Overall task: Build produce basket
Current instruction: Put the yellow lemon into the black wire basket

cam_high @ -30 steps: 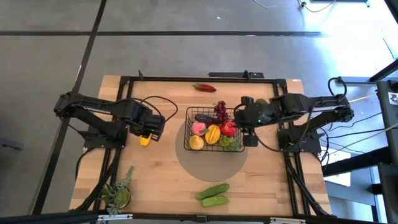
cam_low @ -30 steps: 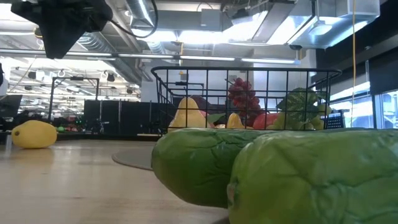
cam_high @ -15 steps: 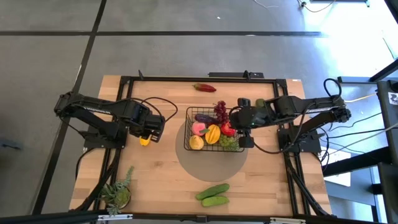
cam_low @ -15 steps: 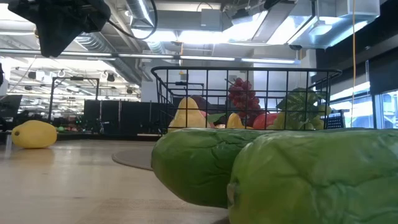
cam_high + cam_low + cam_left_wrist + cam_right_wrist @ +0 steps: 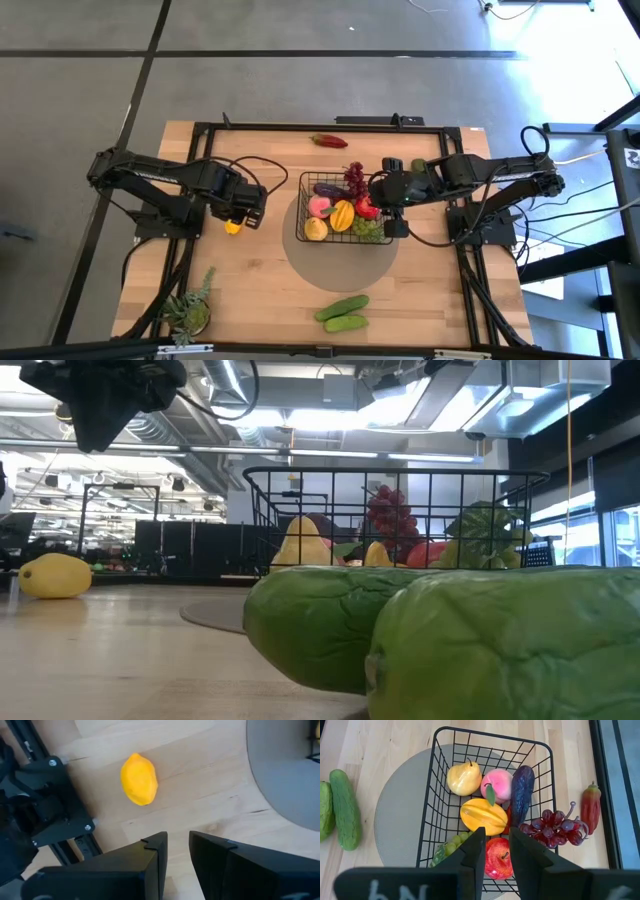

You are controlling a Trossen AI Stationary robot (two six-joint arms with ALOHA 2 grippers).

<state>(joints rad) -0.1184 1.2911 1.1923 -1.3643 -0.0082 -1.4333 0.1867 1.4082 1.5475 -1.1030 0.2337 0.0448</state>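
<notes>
Basket: stood on grey round mat, mid table; held pear, peach, mango, apple, eggplant, grapes.
Lemon: on table, apart from basket.
L end effector: above lemon, fingers narrowly apart, nothing held.
R end effector: over basket w/ apple below, slim gap, prob. empty.
Cucumbers: near front edge.

In the low view, the two cucumbers are filling the foreground, running past the picture's edge and covering the lower part of the basket. The left arm is being cut off at the top there.
</notes>
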